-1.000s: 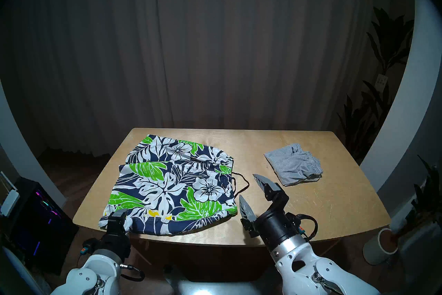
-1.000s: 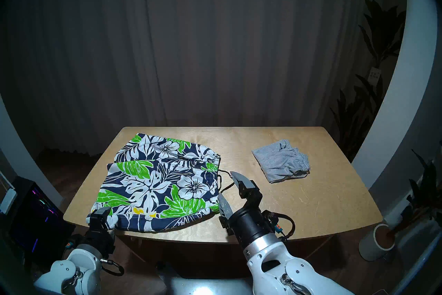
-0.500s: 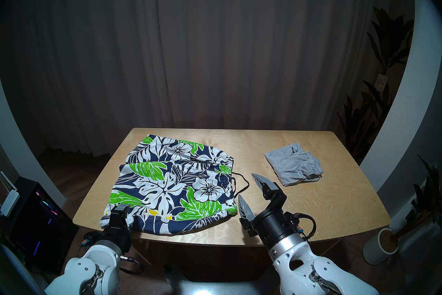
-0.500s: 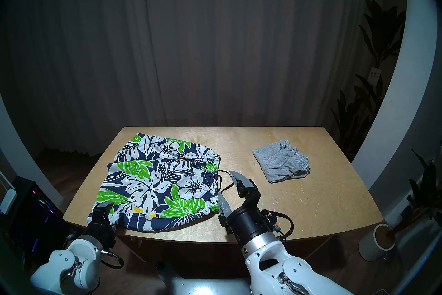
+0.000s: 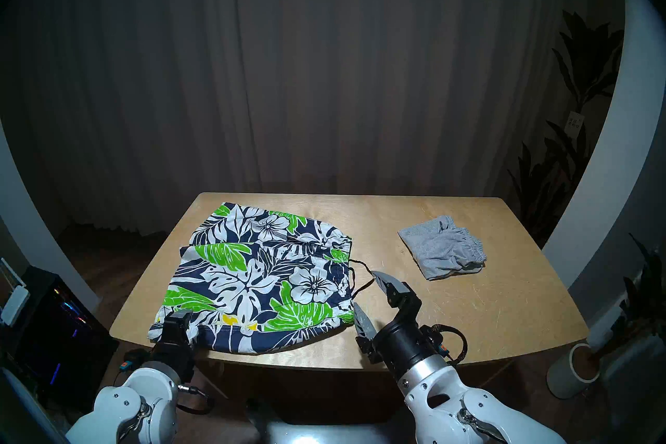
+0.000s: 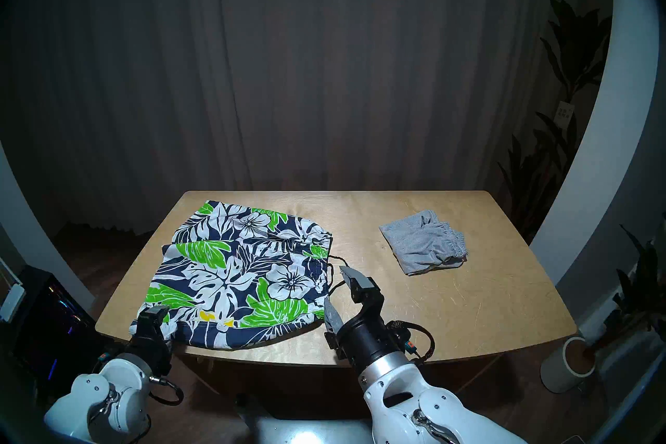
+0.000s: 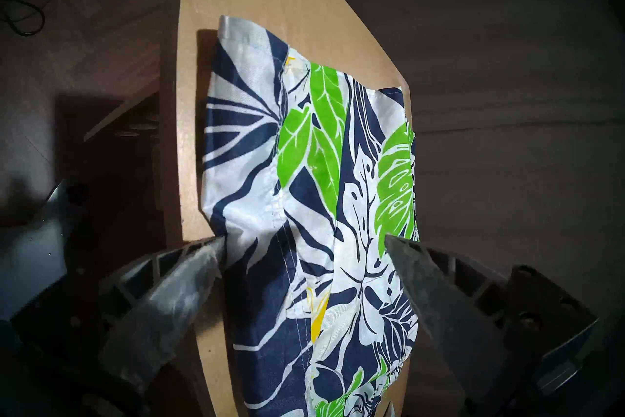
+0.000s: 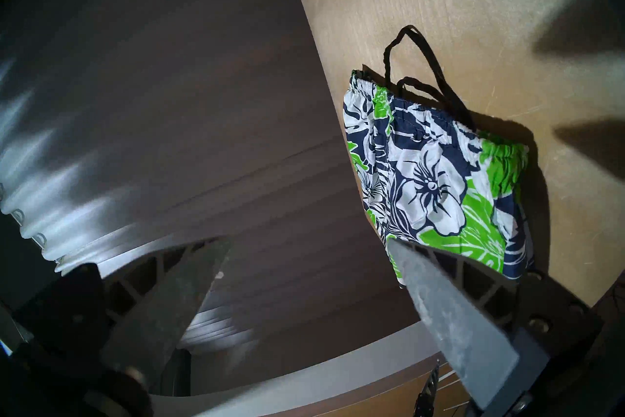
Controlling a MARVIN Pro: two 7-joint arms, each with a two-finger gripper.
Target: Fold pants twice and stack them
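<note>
The navy floral shorts [image 5: 259, 277] [image 6: 238, 274] lie spread flat on the left half of the wooden table [image 5: 468, 306], with the dark drawstring [image 5: 362, 274] [image 8: 406, 61] trailing right from the waistband. The grey shorts [image 5: 443, 252] [image 6: 423, 243] sit folded at the back right. My left gripper [image 5: 178, 319] [image 7: 304, 240] is open at the near-left hem corner. Its fingers straddle the floral cloth [image 7: 304, 169], and one fingertip touches the hem edge. My right gripper [image 5: 365, 290] [image 6: 333, 283] [image 8: 306, 240] hangs open just right of the waistband's near corner, holding nothing.
A white pot [image 5: 573, 374] stands on the floor at the right, with dark plants behind it. A computer tower [image 5: 54, 324] sits on the floor at the left. Dark curtains hang behind the table. The floral hem lies close to the table's near edge.
My right gripper has shifted left and nearer, toward the waistband corner. My left gripper has barely moved and is still at the near-left hem corner. Both stayed open.
</note>
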